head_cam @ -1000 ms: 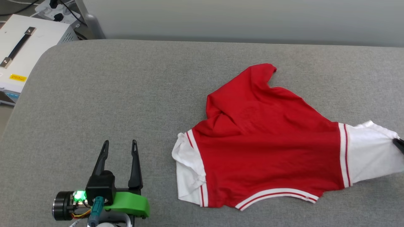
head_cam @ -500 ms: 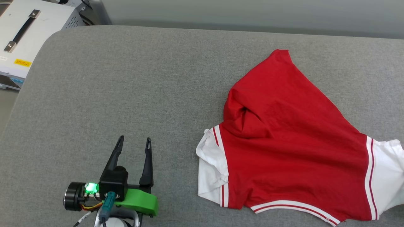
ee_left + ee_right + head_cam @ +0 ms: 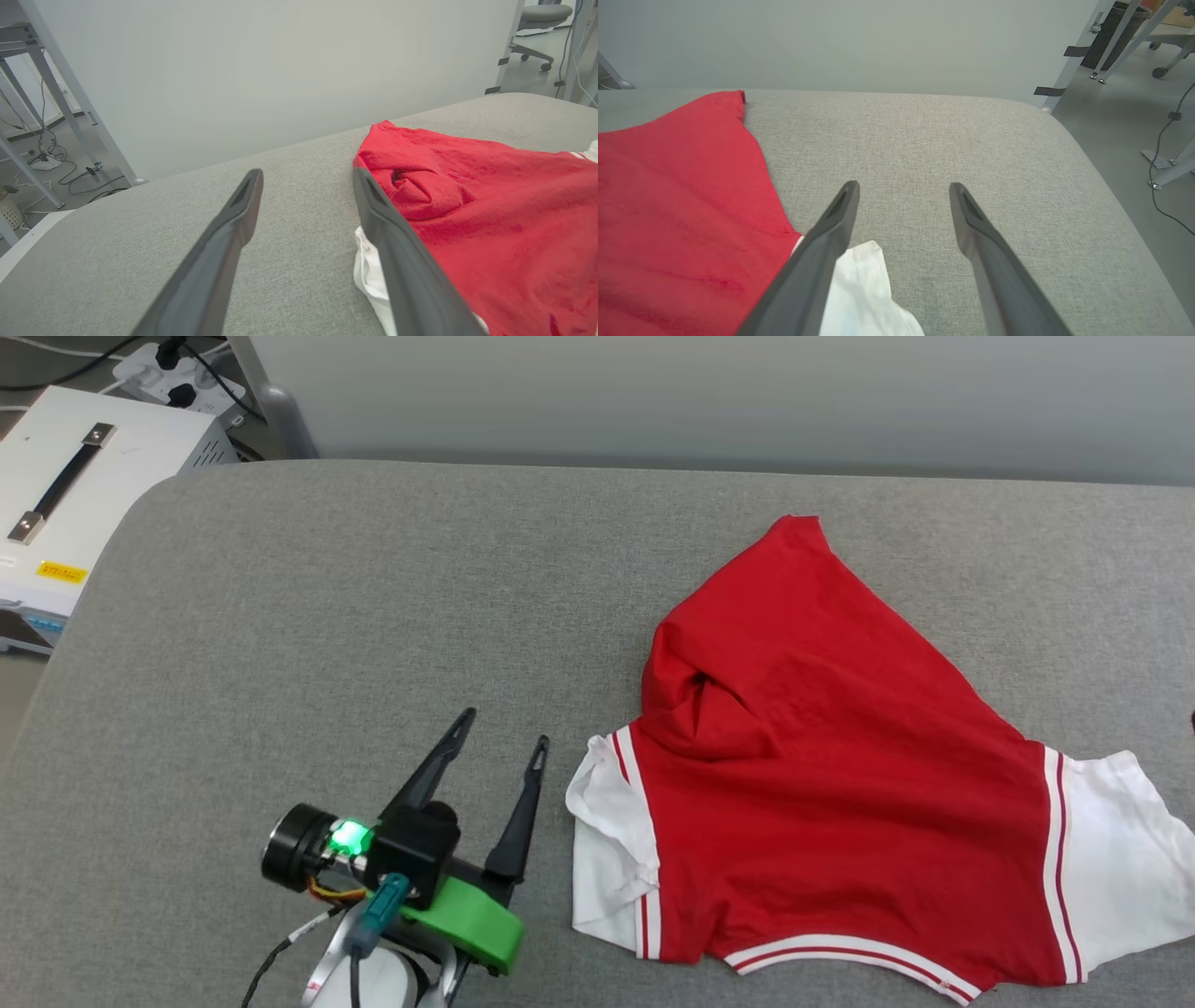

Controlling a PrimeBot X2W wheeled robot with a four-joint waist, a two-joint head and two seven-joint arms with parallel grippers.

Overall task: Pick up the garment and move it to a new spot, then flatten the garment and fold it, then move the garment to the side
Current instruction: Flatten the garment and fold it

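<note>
Since a second ago the left gripper (image 3: 504, 728) has swung its fingers toward the garment (image 3: 822, 775) and closed most of the gap. Its nearer finger now stands just beside the crumpled white sleeve (image 3: 607, 840), apart from it as far as the head view shows. The right gripper (image 3: 903, 185), whose tip lay against the other white sleeve (image 3: 1120, 859) then, has come off it. Both pairs of fingers are spread wide and hold nothing.

The garment lies on the right half of the table (image 3: 373, 597), with both sleeves and the striped trim (image 3: 840, 957) toward the robot. The first carry to a new spot looks finished, and flattening seems to be the step in hand. It is far from done. The red body tapers away to a single far corner instead of lying square, a deep pucker (image 3: 700, 695) sits behind the left-hand sleeve, and that sleeve is bunched on itself. Folding and the move aside are all still ahead.

The cloth is a soft, matte red knit that drapes in shallow ripples. The sleeves are thinner-looking white cloth edged in red-and-white bands. The table is covered in coarse grey woven fabric, with a rounded corner, and will likely grip the shirt a little.
</note>
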